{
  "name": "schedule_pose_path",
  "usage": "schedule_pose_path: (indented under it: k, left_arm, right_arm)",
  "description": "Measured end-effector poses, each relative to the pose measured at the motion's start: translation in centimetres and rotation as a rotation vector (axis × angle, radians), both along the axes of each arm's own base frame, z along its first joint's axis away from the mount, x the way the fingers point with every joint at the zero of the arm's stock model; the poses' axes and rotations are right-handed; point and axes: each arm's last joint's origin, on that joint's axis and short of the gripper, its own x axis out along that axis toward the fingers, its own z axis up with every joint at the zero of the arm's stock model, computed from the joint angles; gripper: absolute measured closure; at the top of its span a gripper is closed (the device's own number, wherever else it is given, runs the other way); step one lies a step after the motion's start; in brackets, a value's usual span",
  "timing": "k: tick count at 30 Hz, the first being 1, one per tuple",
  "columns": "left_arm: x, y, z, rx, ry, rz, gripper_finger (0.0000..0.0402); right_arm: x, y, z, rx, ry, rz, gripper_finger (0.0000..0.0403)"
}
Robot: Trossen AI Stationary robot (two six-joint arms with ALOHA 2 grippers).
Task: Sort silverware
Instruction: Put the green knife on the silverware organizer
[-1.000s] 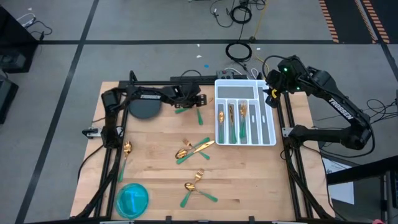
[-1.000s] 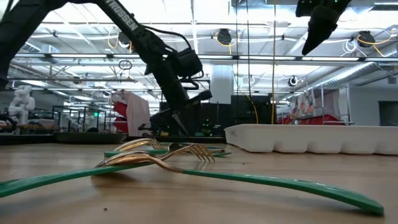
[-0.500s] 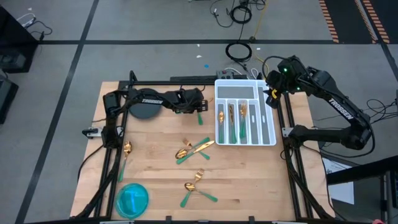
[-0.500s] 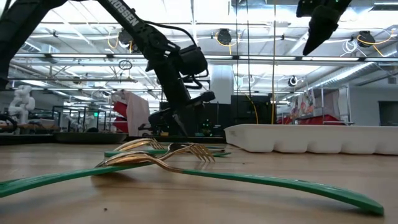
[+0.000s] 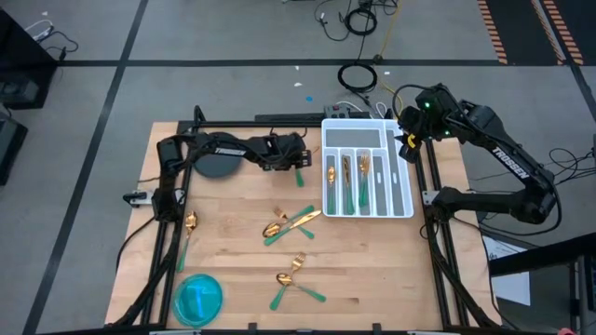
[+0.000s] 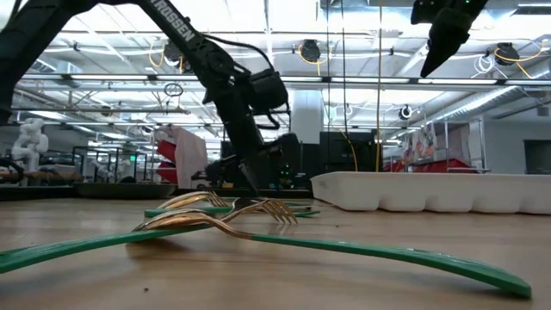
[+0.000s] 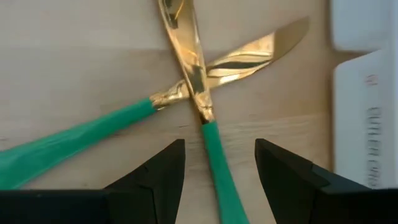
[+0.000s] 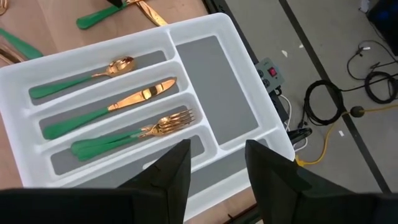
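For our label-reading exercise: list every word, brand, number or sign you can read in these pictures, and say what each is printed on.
"TROSSEN": on the right arm, high view.
"TROSSEN", only partly in view: on the arm in the low view.
Lettering on the white tray, left wrist view: too blurred to read.
Nothing else is legible.

grey floor (image 5: 84, 37) (black cables (image 5: 358, 74) coiled), ceiling lights (image 6: 310, 52) overhead.

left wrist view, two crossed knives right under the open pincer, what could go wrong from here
1. The left pincer straddles the green handle of the upper knife, which lies across a second knife. Closing or lifting could drag or flip the lower one.
2. The white tray sits close beside them, so a sideways nudge might push a blade against its wall.
3. The slim handle may slip or twist if gripped off-centre.
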Motion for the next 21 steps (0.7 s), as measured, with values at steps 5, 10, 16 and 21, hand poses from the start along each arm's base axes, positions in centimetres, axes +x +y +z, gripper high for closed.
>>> schedule_pose_path:
  k: [5,10,16,21]
  left_arm:
    - [0.3,-0.1,-1.0,-0.016,0.006,-0.006,0.0201]
    - [0.4,-0.1,-1.1,-0.024,0.003,0.017,0.0201]
    - [0.1,0.6,-1.2,-0.04,0.002,0.035,0.0215]
    - [-0.1,0.8,-1.3,-0.047,-0.001,0.051,0.0229]
  right_arm:
    - [0.0,0.0,0.0,0.0,0.001,0.0,0.0257]
    - [0.0,0.0,0.0,0.002,0.002,-0.001,0.0257]
    - [0.0,0.0,0.0,0.003,0.002,-0.002,0.0257]
    - [0.0,0.0,0.0,-0.002,0.007,0.007,0.0257]
